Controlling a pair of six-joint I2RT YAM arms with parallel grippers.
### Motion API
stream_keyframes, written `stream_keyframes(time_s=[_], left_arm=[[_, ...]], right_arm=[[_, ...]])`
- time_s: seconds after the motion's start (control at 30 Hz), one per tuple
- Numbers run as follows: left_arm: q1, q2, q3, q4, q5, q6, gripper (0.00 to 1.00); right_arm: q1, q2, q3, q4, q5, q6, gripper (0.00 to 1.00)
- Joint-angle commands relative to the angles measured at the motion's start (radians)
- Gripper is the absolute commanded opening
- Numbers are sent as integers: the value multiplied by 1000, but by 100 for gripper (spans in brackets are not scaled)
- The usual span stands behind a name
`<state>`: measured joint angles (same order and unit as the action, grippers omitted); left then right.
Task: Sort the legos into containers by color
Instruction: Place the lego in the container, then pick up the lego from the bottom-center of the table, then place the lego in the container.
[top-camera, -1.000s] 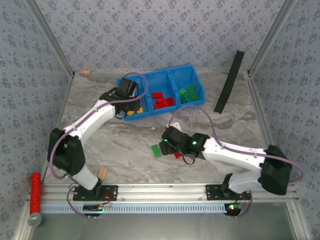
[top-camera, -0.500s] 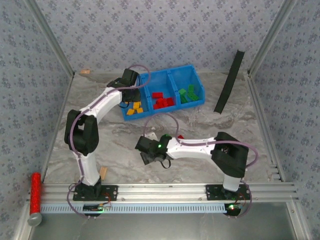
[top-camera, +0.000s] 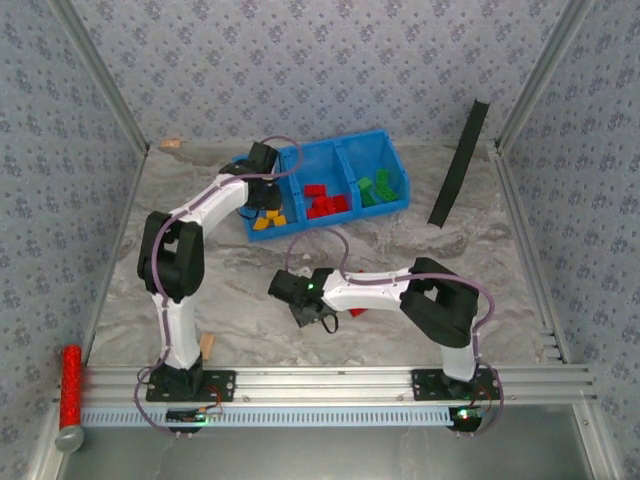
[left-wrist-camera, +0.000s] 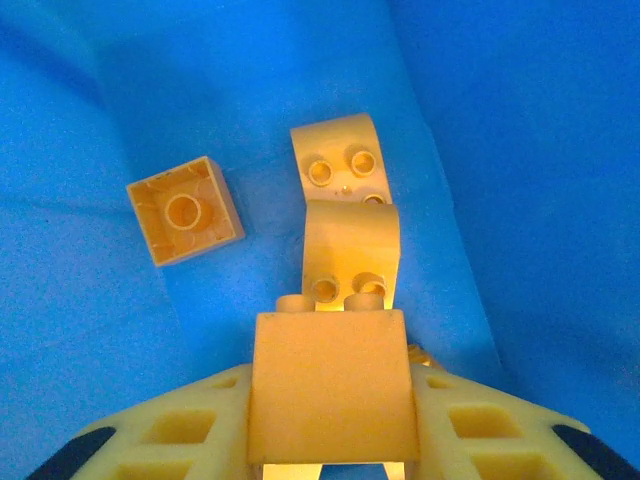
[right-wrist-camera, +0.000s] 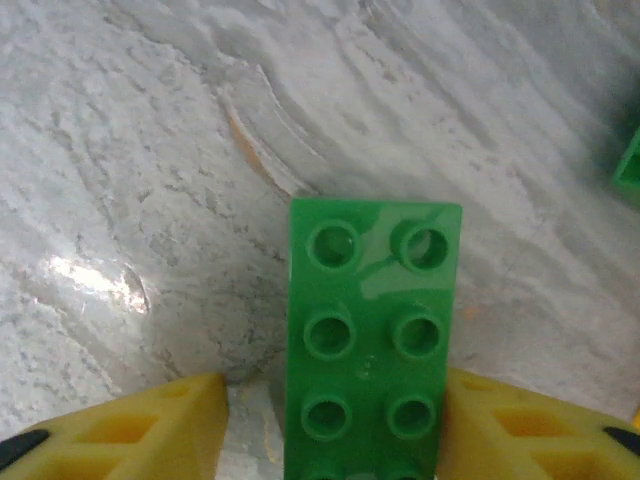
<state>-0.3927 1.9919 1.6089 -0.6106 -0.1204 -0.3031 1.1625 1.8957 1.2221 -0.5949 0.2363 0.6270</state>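
The blue bin (top-camera: 395, 170) stands at the back. Its left compartment holds yellow legos (top-camera: 268, 220), the middle one red legos (top-camera: 325, 200), the right one green legos (top-camera: 375, 188). My left gripper (top-camera: 264, 203) is down in the left compartment (left-wrist-camera: 520, 150), shut on a yellow brick (left-wrist-camera: 333, 400); other yellow bricks (left-wrist-camera: 185, 210) lie on the floor ahead. My right gripper (right-wrist-camera: 335, 385) is low over the table and straddles a green brick (right-wrist-camera: 372, 340). Its right finger touches the brick and its left finger stands a little off. A red brick (top-camera: 357, 312) lies beside that arm.
A black strip (top-camera: 458, 165) leans at the back right. A red cylinder (top-camera: 70, 390) lies at the front left outside the rail. A tan wooden block (top-camera: 207, 346) sits by the left arm's base. Patterned walls close in three sides.
The right gripper has swung left over the green brick and its jaws have narrowed around it. The left gripper has come down into the left compartment, still carrying the yellow brick.
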Motion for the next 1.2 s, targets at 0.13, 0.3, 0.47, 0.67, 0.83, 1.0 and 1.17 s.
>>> stream_keyframes(time_s=[0.13,0.3,0.47,0.67,0.83,1.0,1.17], left_arm=[[-4,-26,39,-47,2,17,46],[-20,-62,62,-83,-38,51,55],[-30,-113,70,-113,-40,50,57],[-152,-218,13,-162,-110,-12,60],[-317,-298,-158,-123,-7,-202,61],[-466,-371,-323,2,86,-409,63],[-548,-352,-377,34,115,-501,63]], right_arm=[[-15,-2,-19,-11,-18,-84,38],[-51,-159,-115,13,-52,-107,32],[-127,-388,-166,-90,-34,-143,30],[-413,-617,-168,-110,-34,-276,30],[-636,-587,-89,12,-84,-396,30],[-750,-418,83,95,-143,-476,29],[-822,-217,246,132,-201,-508,29]])
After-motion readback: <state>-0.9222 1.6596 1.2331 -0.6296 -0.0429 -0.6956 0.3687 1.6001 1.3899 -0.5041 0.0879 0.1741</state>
